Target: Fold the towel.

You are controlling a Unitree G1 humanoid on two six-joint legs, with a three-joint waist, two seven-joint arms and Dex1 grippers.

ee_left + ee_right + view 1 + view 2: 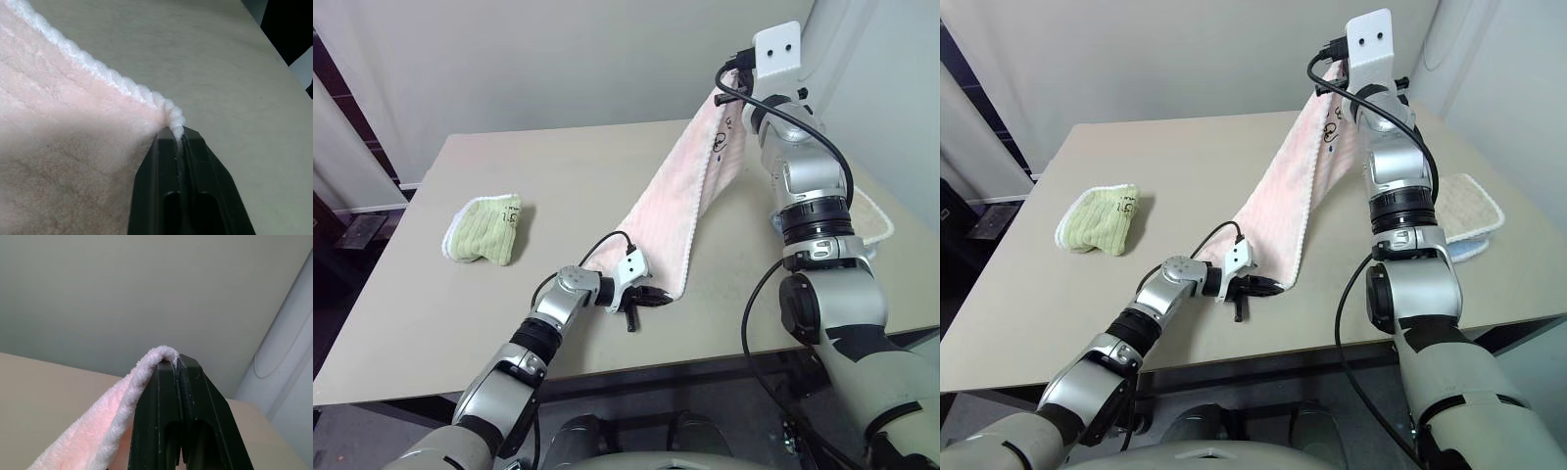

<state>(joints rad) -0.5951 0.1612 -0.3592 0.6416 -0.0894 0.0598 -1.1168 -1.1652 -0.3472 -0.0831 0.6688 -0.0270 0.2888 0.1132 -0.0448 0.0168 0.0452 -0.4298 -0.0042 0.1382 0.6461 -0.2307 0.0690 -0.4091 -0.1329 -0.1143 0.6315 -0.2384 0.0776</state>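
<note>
Now the pink towel (pixel 690 196) stretches diagonally between both arms: right pincer (pixel 175 363) pinches its raised far end, left pincer (pixel 177 138) pinches the near corner low over the desk (pixel 558 176).

towel (pixel 680 211): stretched from my right claw (pixel 177 363), raised far right, to my left claw (pixel 178 139), near centre on table (pixel 548 176)
cloth (pixel 487 229): left
pads (pixel 1469 211): right, behind my right arm
</note>
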